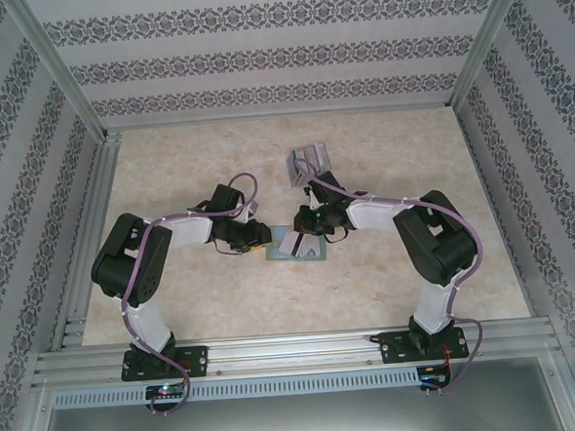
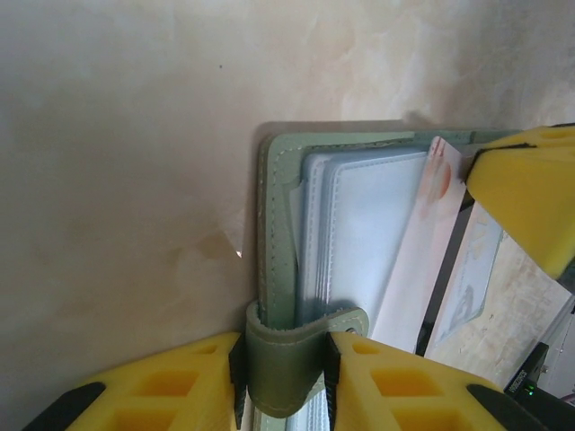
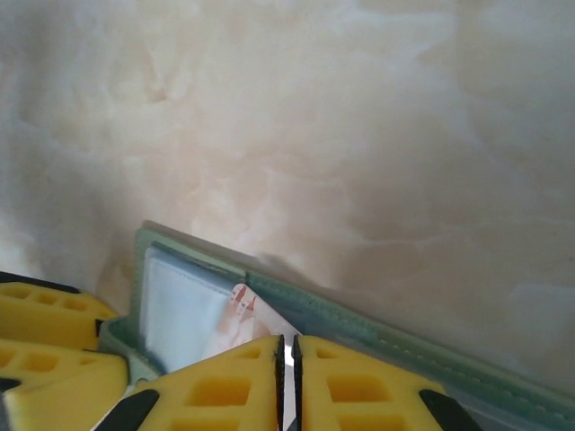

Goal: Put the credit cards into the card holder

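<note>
**Near edge.** An aluminium frame rail (image 1: pixel 296 350) carries both arm bases. The arms reach inward over the beige marbled tabletop (image 1: pixel 195 299).

**Centre.** The grey-green stitched folding card holder (image 1: pixel 291 246) lies opened flat on the tabletop, between the two grippers.
- **Left gripper:** The left gripper (image 2: pixel 285 352) is clamped on the holder's green closure strap (image 2: pixel 287 386), with one yellow finger pressed against each side of it.
- **Inside the cover:** A stack of clear plastic sleeves (image 2: pixel 359 224) lies in the holder.
- **Card:** A thin white credit card with a pinkish-orange print (image 2: pixel 418 260) lies tilted across the sleeves. Its lower end is near the strap. Whether that end has entered a sleeve cannot be told.
- **Right gripper:** The right gripper (image 3: pixel 287 348) has its jaws drawn almost together, with a pale sliver of the card's edge in the narrow slit between them. The printed corner of the card shows just beyond the fingertips, over the holder's stitched border.

**Far side.** The small silvery bundle of cards (image 1: pixel 309 161) rests on the tabletop behind the right gripper, well apart from the card holder.

**Surround.** Patterned wallpaper walls (image 1: pixel 278 60) enclose the table on three sides.
</note>
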